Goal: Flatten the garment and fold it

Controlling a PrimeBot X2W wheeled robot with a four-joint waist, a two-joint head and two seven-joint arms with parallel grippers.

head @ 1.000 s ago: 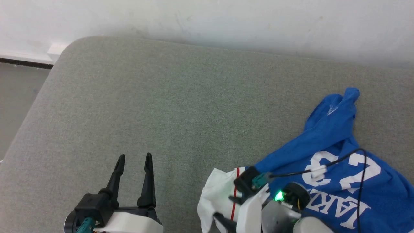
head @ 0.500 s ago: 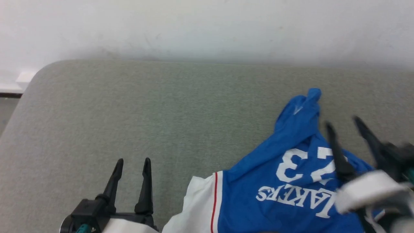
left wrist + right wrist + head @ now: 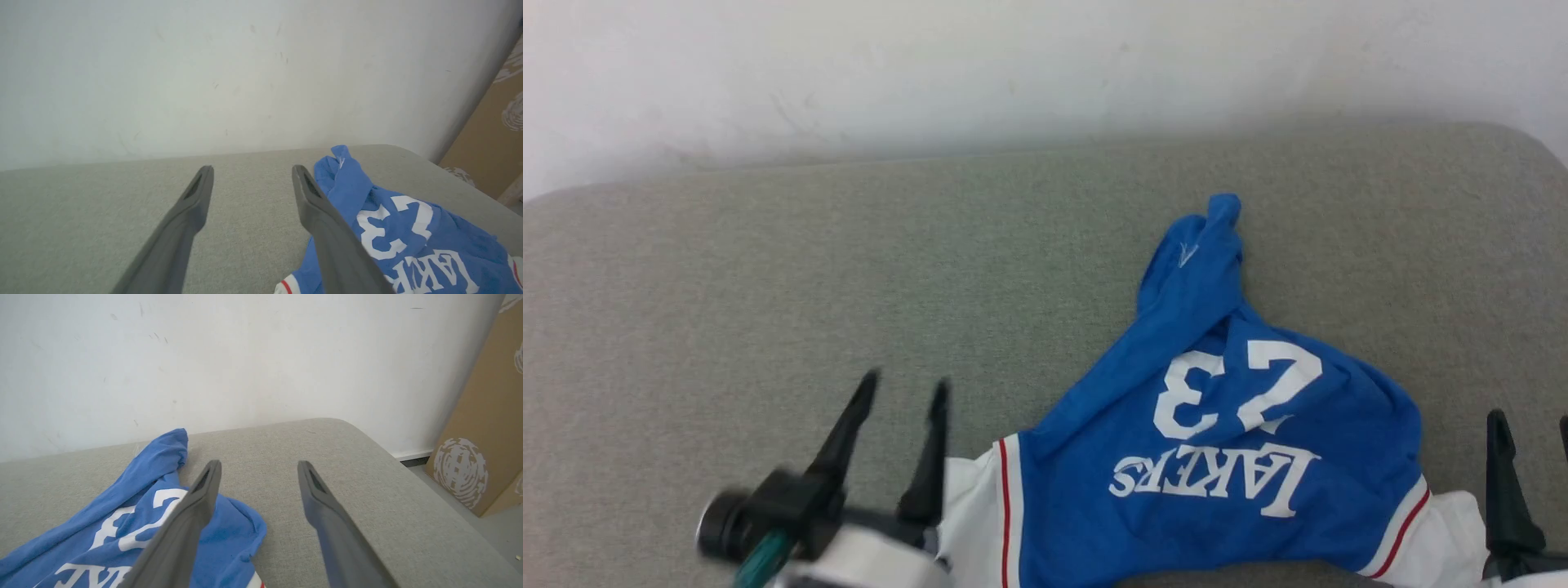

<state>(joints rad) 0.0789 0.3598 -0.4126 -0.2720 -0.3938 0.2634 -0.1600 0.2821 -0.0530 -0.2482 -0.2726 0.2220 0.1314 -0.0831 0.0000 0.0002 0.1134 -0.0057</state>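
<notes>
**Flattening incomplete, folding not begun**

Location. The garment [image 3: 1217, 457] lies on the near right part of the grey cushion [image 3: 768, 286], which stands against a white wall [image 3: 931, 65]. The far and left areas of the cushion carry nothing.

Condition of garment. The blue body is partly spread, with the "23" [image 3: 1237, 388] and the lettering [image 3: 1213, 482] face up and reading upside down from the head view. The far end is gathered into a twisted peak [image 3: 1201, 245] pointing at the wall. Wrinkles run across the right side of the body. The left sleeve [image 3: 972, 514] is rumpled at the near left, and the right sleeve [image 3: 1445, 531] lies at the near right. Most of the near edge is in frame, with bare cushion showing below it.

Grippers. The left gripper [image 3: 907, 380] hangs over bare cushion just left of the left sleeve, fingers parted, with nothing between them. The right gripper [image 3: 259, 463] sits at the near right, just beside the right sleeve, fingers likewise parted and empty. Neither gripper touches cloth.

Assessment. Flattening appears to be at an early stage: the chest is roughly laid out, but the far peak must be drawn out and both sleeves smoothed. No fold is visible, so the whole folding step is outstanding.
</notes>
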